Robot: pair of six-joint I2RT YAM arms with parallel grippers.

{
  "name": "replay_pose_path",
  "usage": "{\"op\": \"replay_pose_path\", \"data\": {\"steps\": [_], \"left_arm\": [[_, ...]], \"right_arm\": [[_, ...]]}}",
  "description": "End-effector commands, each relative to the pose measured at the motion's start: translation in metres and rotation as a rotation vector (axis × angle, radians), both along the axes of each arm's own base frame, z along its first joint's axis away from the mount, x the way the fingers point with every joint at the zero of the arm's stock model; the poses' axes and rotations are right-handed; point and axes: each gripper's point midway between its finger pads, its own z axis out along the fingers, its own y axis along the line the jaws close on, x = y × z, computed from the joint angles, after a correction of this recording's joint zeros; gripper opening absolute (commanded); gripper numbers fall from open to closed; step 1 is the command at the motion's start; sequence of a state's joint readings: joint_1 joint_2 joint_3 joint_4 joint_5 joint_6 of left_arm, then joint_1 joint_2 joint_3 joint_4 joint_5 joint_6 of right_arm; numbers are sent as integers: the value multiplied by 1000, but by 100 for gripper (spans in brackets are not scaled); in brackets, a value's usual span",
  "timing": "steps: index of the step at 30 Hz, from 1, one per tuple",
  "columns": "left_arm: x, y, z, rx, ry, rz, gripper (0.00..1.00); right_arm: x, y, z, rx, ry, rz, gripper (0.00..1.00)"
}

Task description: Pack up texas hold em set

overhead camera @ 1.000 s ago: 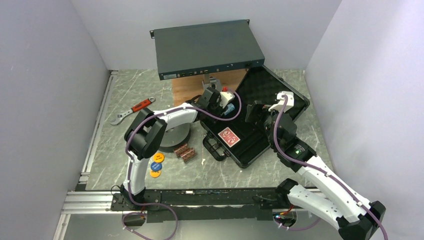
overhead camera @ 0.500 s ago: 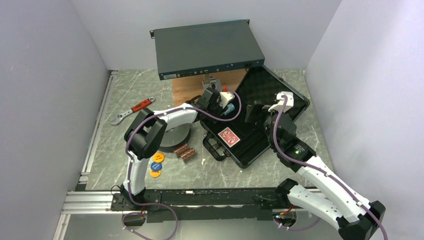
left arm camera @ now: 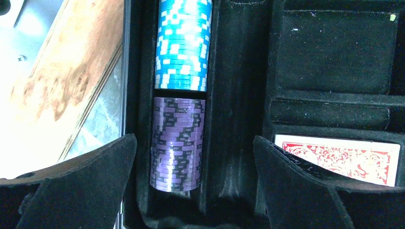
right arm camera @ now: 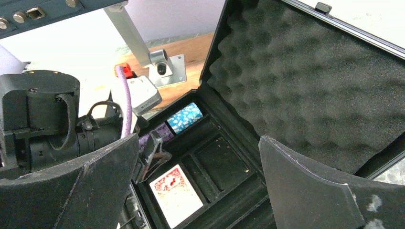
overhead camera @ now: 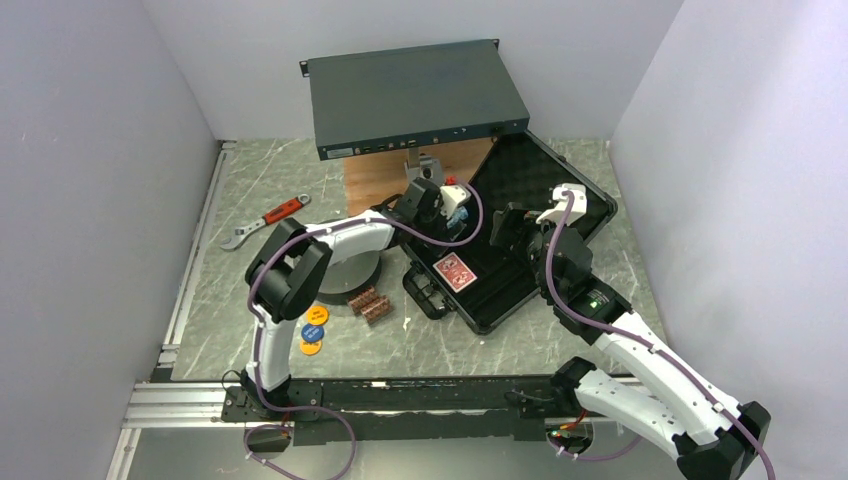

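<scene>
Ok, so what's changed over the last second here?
The left gripper opened, letting go of the purple chip stack, which lies free in the case slot, end to end with the teal stack. The case seems nudged slightly toward the far left. Unchanged: right gripper open over the case, card deck in its compartment, brown chips and discs on the table.

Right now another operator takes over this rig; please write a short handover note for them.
Left pincer: open, empty, over the purple chips.
Right pincer: open, empty, above the open case.
Done: blue chips, purple chips and card deck lie in the case.
To do: brown chips and three discs lie on the table, outside the case; then close the lid.
</scene>
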State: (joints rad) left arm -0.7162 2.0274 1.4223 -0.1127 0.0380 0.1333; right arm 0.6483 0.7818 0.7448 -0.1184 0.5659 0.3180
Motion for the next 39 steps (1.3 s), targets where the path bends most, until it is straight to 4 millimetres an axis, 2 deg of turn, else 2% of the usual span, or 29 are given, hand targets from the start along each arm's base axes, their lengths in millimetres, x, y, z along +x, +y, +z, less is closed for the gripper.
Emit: {"op": "replay_pose_path", "data": {"steps": [1,8,15,18,22,27,29,32,36,39], "left_arm": [[13,9,56,-70,-104,50,100],[-6,23,104,-132,-142,66,99],[-39,48,145,-177,-169,73,98],[-53,70,161,-158,-205,99,98],[-71,93,200,-156,-282,126,98],[-89,145,248,-118,-381,244,99],[-96,165,253,-101,-421,281,100],[-102,195,239,-61,-472,353,100],[-115,216,237,-166,-530,431,100],[-116,233,239,-174,-544,494,100]], "right_arm": [[1,1,14,33,-46,5,100],[1,0,15,36,-50,4,100],[2,-3,13,17,-45,-18,100],[3,-4,12,10,-42,-22,100],[4,-3,6,4,-36,-17,100],[7,-1,2,-20,-15,-18,100],[8,2,3,-23,-10,-7,100],[10,7,0,-36,8,10,100],[11,16,-3,-46,48,49,100],[7,33,-4,-50,77,149,99]]}}
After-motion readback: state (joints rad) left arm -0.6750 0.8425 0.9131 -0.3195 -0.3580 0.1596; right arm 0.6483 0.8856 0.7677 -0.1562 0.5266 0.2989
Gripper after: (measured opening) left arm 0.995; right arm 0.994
